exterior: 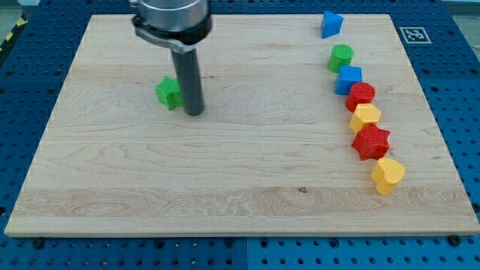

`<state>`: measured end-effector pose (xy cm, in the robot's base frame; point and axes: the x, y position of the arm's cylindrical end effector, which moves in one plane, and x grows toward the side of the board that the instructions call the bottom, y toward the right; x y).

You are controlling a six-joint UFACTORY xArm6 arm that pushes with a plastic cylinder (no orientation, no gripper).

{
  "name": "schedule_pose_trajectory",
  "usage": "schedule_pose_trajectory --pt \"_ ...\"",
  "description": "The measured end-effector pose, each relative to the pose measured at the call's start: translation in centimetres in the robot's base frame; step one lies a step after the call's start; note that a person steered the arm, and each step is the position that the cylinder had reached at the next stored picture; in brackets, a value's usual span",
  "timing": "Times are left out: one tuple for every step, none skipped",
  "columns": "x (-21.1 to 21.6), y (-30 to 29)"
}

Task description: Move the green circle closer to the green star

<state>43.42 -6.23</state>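
Note:
The green circle sits at the view's upper right, at the top of a line of blocks. The green star lies at the view's upper left part of the wooden board. My tip rests on the board just right of the green star, close to it or touching it. The tip is far to the left of the green circle.
A blue triangle-like block lies above the green circle. Below the circle run a blue cube, a red circle, a yellow hexagon, a red star and a yellow heart. The board's right edge is near them.

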Motion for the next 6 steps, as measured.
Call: schedule_pose_trajectory --pt "-1.0 3.4" --pt "-4.5 4.5" --pt "-9.5 4.6" --pt "-15.0 5.9" --pt "-16.8 9.4" --pt "-16.8 9.5"
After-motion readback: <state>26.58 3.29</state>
